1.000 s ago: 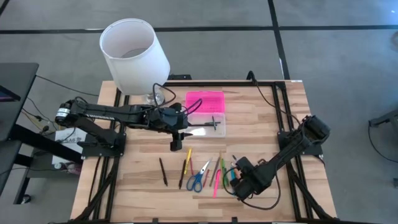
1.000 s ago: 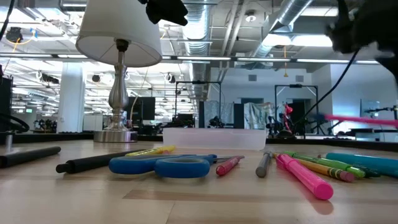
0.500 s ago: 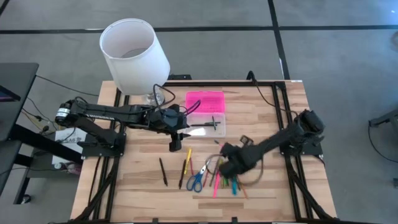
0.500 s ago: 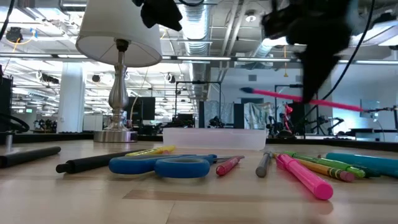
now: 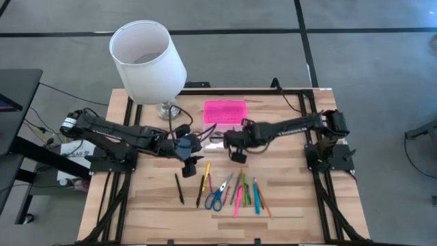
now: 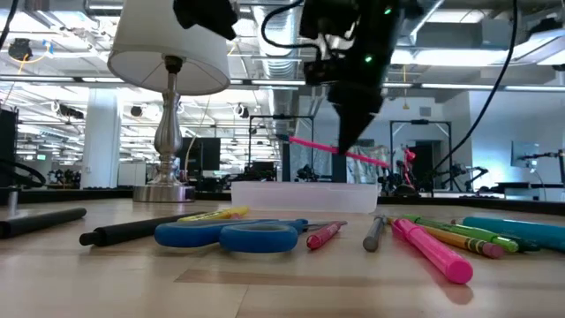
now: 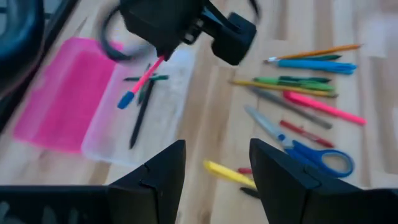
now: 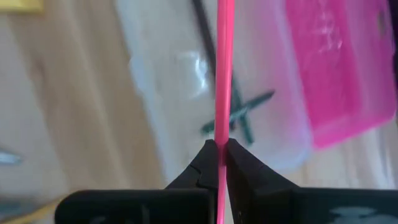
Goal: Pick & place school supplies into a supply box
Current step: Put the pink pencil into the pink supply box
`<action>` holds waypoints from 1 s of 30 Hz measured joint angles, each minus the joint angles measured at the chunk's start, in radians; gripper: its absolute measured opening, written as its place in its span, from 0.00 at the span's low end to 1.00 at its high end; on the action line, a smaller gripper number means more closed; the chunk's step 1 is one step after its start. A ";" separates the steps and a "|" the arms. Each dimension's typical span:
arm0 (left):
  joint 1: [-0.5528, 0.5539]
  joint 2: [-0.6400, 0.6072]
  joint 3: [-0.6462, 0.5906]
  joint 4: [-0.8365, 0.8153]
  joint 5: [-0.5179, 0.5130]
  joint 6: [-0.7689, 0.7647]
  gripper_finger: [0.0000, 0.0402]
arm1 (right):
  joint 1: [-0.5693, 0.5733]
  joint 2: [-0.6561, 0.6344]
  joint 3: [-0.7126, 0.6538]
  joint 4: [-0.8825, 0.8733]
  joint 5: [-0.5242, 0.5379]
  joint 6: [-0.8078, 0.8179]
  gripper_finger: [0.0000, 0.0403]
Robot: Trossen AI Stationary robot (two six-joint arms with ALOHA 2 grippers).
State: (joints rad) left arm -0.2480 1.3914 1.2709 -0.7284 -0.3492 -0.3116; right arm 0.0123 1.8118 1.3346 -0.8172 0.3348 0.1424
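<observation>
My right gripper hangs over the supply box, shut on a pink pen with a blue cap. The box lies open, its clear base toward the near edge and its pink lid behind it; dark pens lie in the base. My left gripper stands open and empty just left of the box, above a yellow pen. Blue-handled scissors and several pens and markers lie flat near the table's front. My right gripper pinches the pink pen's shaft between its two fingertips, about mid-length. The fingers come from above, slanting down, and lie across the pen. The pen is lifted clear over the clear base, slightly tilted, and sticks out on both sides of the fingers.
A lamp with a white shade stands at the far left, its metal foot on the table beside the box. A black pen lies alone near the front left. Bare wood lies to the right of the box.
My right gripper has swung from the near right of the table toward the far left, rising a little and rolling its wrist, and has carried the pink pen over the box's clear base. My left gripper has drifted slightly toward the near edge, still open.
</observation>
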 joint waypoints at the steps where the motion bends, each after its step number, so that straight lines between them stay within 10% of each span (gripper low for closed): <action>1: -0.013 0.000 0.000 -0.013 -0.029 -0.018 0.43 | -0.020 0.000 0.000 0.023 -0.012 -0.031 0.00; 11: -0.095 0.000 0.000 -0.132 -0.247 -0.198 0.43 | -0.141 0.010 0.001 0.132 -0.132 -0.203 0.00; 30: -0.100 0.000 0.000 -0.163 -0.295 -0.235 0.43 | -0.177 0.074 0.001 0.168 -0.232 -0.179 0.05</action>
State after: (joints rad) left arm -0.3477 1.3914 1.2709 -0.8910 -0.6445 -0.5468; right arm -0.1643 1.8858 1.3358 -0.6494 0.1032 -0.0368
